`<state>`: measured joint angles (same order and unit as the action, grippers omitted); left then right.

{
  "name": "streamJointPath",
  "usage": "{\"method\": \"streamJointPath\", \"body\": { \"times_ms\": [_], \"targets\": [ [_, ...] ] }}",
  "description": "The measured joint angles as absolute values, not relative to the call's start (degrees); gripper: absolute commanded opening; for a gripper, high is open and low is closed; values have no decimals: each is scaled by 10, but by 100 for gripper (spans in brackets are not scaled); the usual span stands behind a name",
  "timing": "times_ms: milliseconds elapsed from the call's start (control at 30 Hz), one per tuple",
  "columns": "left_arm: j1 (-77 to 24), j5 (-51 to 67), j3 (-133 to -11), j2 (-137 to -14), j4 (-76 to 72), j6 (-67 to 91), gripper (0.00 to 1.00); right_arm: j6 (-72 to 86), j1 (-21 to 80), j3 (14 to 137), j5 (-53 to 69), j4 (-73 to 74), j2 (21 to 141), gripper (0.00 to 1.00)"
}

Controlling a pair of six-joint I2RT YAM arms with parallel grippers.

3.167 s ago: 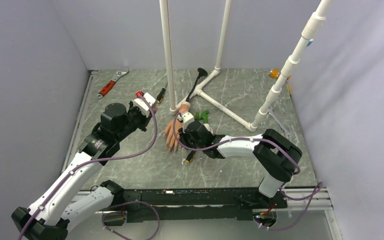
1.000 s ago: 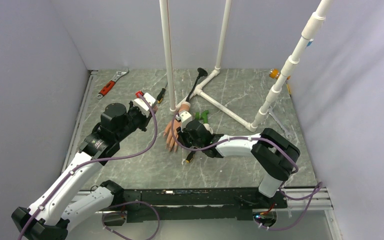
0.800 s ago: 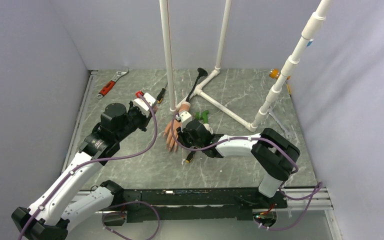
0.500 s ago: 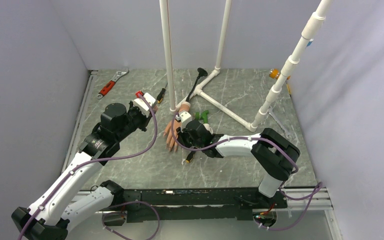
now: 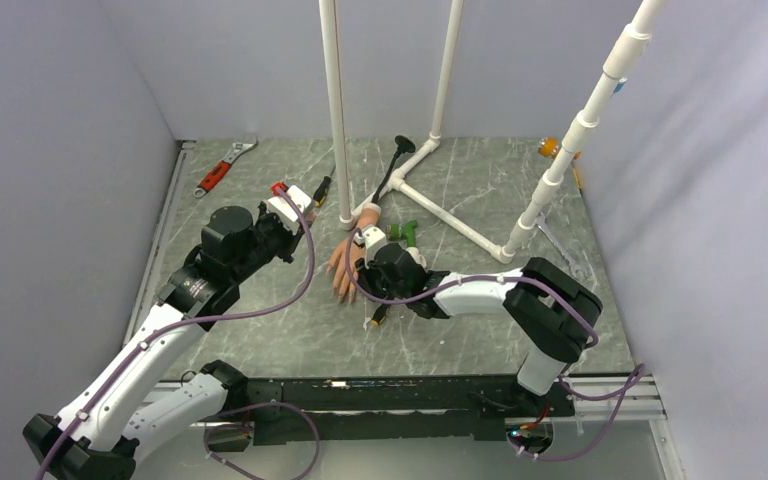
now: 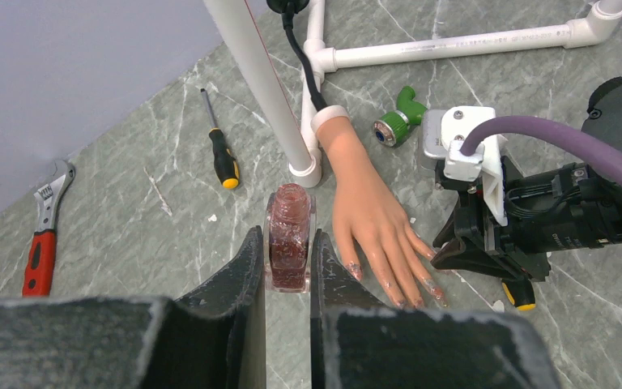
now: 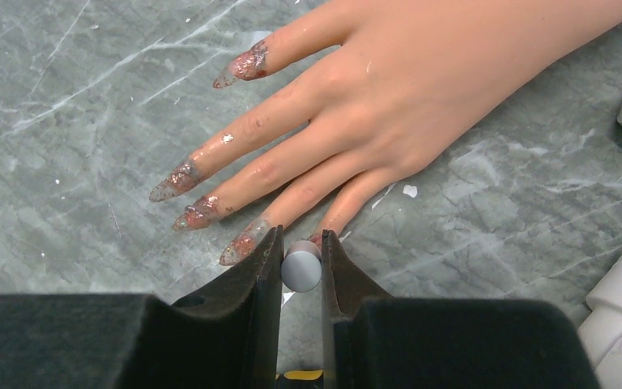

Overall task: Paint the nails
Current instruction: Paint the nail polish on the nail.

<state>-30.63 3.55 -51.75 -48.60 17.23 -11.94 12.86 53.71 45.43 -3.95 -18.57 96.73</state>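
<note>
Grey-green marbled table (image 5: pixel 480 330), plain pale walls round it. My right pincer (image 7: pixel 300 243) is pressed together on a small grey cap (image 7: pixel 301 269), round end facing the wrist camera; whatever is below the cap is hidden. The mannequin hand (image 7: pixel 421 81) lies flat on the table, palm down, fingers pointing to the near edge in the top view. The nails (image 7: pixel 180 180) sit right in front of my right pincer. The little fingertip ends at the cap between my fingers (image 7: pixel 269 251), so I can't see that nail properly. The next three nails fan out just left of my tips, and the thumb nail is further up, apart from them.

Nails are long, pointed and pale at the tips, with patchy reddish glittery polish. Some is smeared onto the skin behind them. Coverage is uneven.

My left pincer (image 6: pixel 287 239) pinches an open polish bottle (image 6: pixel 290 211), upright, dark red and no cap on its neck. It is just left of the mannequin hand, not touching. The bottle is held up clear of the table.

Also there: white pipe frame (image 6: pixel 453 49), green fitting (image 6: pixel 401 121) beside the wrist, screwdriver (image 6: pixel 225 162), red-handled wrench (image 6: pixel 42 235).
</note>
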Motion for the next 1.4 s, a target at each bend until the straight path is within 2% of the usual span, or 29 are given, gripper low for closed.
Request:
{"method": "streamJointPath", "body": {
  "times_ms": [700, 1400],
  "targets": [
    [-306, 36, -517, -486, 173, -119, 0, 140, 537, 422, -29, -190, 926, 0],
    [-306, 36, -517, -490, 173, -119, 0, 140, 537, 435, -27, -191, 942, 0]
  ]
}}
